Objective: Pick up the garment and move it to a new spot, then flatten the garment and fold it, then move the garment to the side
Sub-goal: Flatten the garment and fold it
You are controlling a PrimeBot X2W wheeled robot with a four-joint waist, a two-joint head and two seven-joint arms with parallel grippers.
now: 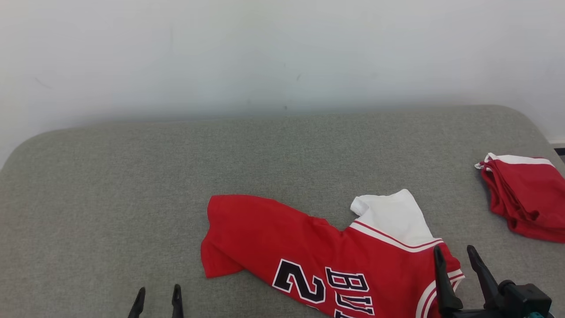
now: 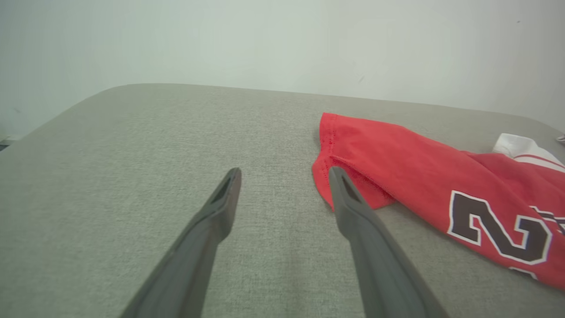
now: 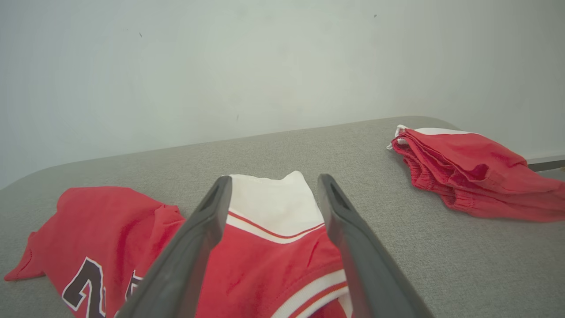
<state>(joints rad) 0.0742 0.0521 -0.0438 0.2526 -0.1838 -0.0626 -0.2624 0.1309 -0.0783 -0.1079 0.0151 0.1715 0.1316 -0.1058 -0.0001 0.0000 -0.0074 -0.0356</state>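
The garment (image 1: 309, 247) is a red jersey with a white sleeve and dark lettering, lying loosely spread on the grey padded surface, low and right of centre in the head view. My left gripper (image 1: 156, 295) stands open at the bottom left, off the jersey's hem. In the left wrist view the left gripper (image 2: 284, 176) points past the garment (image 2: 419, 176), its right finger close to the hem corner. My right gripper (image 1: 454, 252) is open above the jersey's collar end. In the right wrist view the right gripper (image 3: 273, 183) frames the white sleeve of the garment (image 3: 265, 265).
A second red cloth (image 1: 525, 194) lies folded in a pile near the far right edge; it is also in the right wrist view as the red pile (image 3: 468, 168). The grey surface (image 1: 132, 185) has rounded corners and ends at a pale wall behind.
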